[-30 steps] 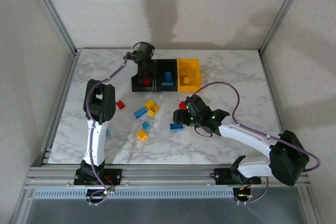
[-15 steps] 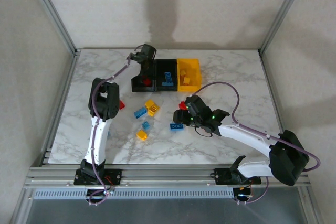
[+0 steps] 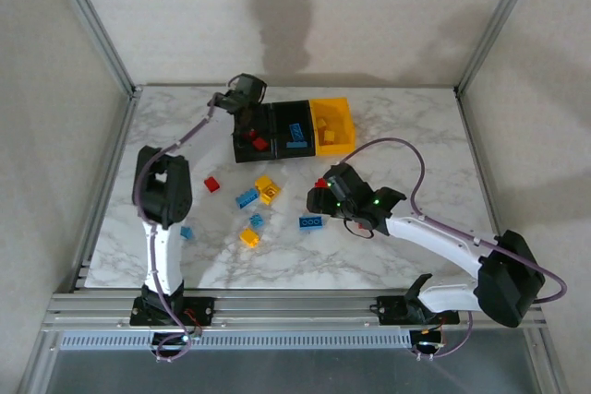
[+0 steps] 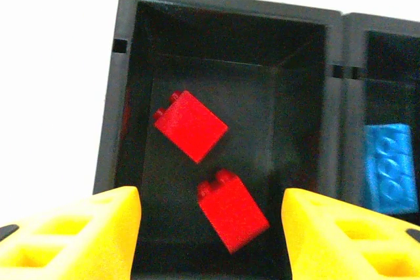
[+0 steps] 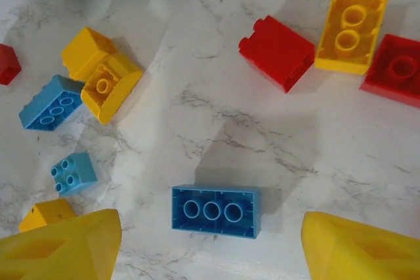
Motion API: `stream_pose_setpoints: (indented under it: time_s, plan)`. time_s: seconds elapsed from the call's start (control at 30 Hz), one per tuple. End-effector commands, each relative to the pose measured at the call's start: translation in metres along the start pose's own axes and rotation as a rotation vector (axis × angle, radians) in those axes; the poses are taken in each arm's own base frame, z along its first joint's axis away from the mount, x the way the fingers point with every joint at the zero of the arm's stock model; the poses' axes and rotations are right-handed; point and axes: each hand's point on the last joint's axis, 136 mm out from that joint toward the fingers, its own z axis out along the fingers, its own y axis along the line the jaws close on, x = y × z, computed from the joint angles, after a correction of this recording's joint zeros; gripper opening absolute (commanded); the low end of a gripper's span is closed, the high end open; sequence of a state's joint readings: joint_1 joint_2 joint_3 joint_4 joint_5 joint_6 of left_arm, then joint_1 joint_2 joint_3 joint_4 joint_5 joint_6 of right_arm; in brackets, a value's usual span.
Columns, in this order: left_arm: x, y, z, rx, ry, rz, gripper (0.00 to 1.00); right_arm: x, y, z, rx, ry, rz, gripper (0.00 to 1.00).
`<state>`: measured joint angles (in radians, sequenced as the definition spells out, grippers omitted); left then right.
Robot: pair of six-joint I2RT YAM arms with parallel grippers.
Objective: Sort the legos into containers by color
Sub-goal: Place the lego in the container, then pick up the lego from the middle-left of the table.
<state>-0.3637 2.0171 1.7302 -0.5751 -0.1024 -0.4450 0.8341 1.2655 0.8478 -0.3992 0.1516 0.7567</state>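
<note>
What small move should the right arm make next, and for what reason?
Probably lower straight down, slightly forward: the right arm's yellow fingers stand open and empty, and the blue rectangular plastic brick lies on the white marble table midway between them, just ahead of the tips.

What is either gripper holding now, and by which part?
Nothing. The left gripper is open over the black plastic bin containing two red bricks; the right gripper is open above a blue rectangular brick.
</note>
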Motion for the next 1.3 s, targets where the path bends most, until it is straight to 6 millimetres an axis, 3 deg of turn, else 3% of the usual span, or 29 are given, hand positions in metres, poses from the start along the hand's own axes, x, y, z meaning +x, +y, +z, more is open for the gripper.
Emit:
stream_pose_setpoints:
  time_s: [0.0, 0.2, 0.33, 0.4, 0.53, 0.67, 0.73, 0.87, 0.93, 1.27]
  plan:
    - [0.003, -0.016, -0.041, 0.111, -0.035, -0.001, 0.60, -0.013, -0.020, -0.017, 0.086, -0.048, 0.035, 0.73]
    - [0.044, -0.018, -0.078, 0.177, -0.022, 0.027, 0.61, -0.021, -0.045, -0.030, 0.116, -0.087, 0.099, 0.73]
    - [0.078, -0.009, -0.090, 0.188, -0.006, 0.018, 0.61, -0.026, -0.050, -0.034, 0.109, -0.104, 0.119, 0.73]
    - [0.089, 0.006, -0.092, 0.155, -0.014, -0.012, 0.61, -0.026, -0.047, -0.033, 0.092, -0.102, 0.113, 0.73]
    - [0.102, 0.067, -0.095, -0.009, -0.071, -0.141, 0.61, -0.025, -0.018, -0.028, -0.019, -0.084, 0.053, 0.72]
    - [0.118, 0.119, -0.082, -0.068, -0.052, -0.274, 0.63, -0.019, 0.018, -0.024, -0.109, -0.078, -0.023, 0.71]
    - [0.125, 0.131, -0.074, -0.104, -0.035, -0.284, 0.63, -0.016, 0.023, -0.017, -0.110, -0.061, -0.033, 0.71]
    - [0.133, 0.141, -0.052, -0.164, -0.012, -0.272, 0.64, -0.008, 0.027, -0.005, -0.109, -0.028, -0.037, 0.70]
    - [0.133, 0.146, -0.039, -0.207, -0.005, -0.264, 0.69, -0.006, 0.028, -0.003, -0.111, -0.020, -0.034, 0.70]
    - [0.136, 0.157, 0.000, -0.293, 0.007, -0.266, 0.68, -0.003, 0.015, -0.007, -0.070, -0.032, -0.023, 0.70]
